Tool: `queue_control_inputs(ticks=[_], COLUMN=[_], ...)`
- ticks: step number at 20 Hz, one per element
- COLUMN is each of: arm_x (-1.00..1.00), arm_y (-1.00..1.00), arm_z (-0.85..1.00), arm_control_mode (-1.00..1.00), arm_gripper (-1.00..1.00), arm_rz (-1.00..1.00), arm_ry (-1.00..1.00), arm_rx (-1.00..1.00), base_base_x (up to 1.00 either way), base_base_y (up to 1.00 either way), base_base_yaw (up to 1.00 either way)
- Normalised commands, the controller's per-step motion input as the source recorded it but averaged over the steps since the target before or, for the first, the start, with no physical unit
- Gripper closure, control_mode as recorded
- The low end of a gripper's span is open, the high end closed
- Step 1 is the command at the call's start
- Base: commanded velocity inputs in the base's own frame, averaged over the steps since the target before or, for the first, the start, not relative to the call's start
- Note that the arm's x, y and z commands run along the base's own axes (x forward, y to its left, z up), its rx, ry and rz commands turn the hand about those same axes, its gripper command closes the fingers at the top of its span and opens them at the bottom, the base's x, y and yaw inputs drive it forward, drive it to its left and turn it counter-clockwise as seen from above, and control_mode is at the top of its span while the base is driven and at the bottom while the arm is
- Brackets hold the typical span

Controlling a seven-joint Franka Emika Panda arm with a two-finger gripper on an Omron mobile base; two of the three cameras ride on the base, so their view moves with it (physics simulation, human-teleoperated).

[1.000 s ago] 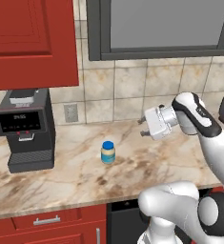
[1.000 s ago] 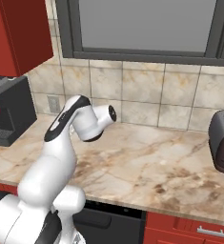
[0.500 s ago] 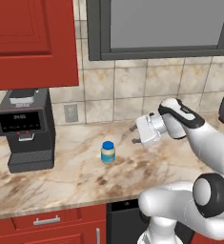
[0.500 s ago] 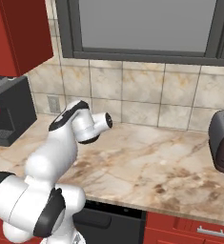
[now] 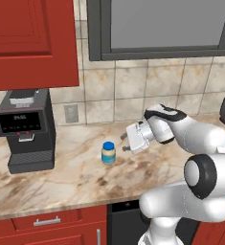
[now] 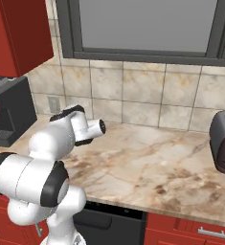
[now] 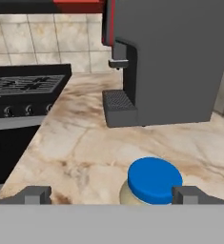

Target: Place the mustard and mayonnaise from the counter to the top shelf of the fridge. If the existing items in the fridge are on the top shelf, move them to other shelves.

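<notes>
The robot's gripper (image 5: 125, 143) has swung down and leftward toward the mayonnaise jar (image 5: 108, 153), its fingers (image 7: 33, 194) spread wide and holding nothing. The blue-lidded jar stands upright on the marbled stone surface (image 5: 75, 179), near the black coffee machine (image 5: 25, 128). From the hand's own camera, the lid (image 7: 155, 179) sits low between the two fingertips, nearer the right one. The approach looks nearly lined up; a grasp on the jar appears to be the next step, with no fridge yet in sight.
</notes>
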Motion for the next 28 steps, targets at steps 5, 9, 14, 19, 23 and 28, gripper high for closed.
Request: queue_control_inputs(ticks=[5, 9, 14, 19, 23, 28], arm_x=[0.25, 0.31, 0.37, 0.13, 0.03, 0.1], arm_y=[0.27, 0.2, 0.03, 0.02, 0.08, 0.16], arm_z=[-0.39, -0.07, -0.03, -0.25, -0.21, -0.04], arm_control_mode=[-1.0, -1.0, -1.0, -1.0, -1.0, -1.0], arm_gripper=[-1.0, -1.0, -1.0, -1.0, -1.0, -1.0], arm_rz=[0.04, 0.03, 0.01, 0.02, 0.04, 0.02], arm_ry=[0.04, 0.03, 0.0, 0.0, 0.0, 0.0], arm_rx=[0.0, 0.0, 0.0, -0.02, -0.02, 0.0], base_base_x=[0.0, 0.0, 0.0, 0.0, 0.0, 0.0], base_base_y=[0.0, 0.0, 0.0, 0.0, 0.0, 0.0], base_base_yaw=[0.0, 0.0, 0.0, 0.0, 0.0, 0.0])
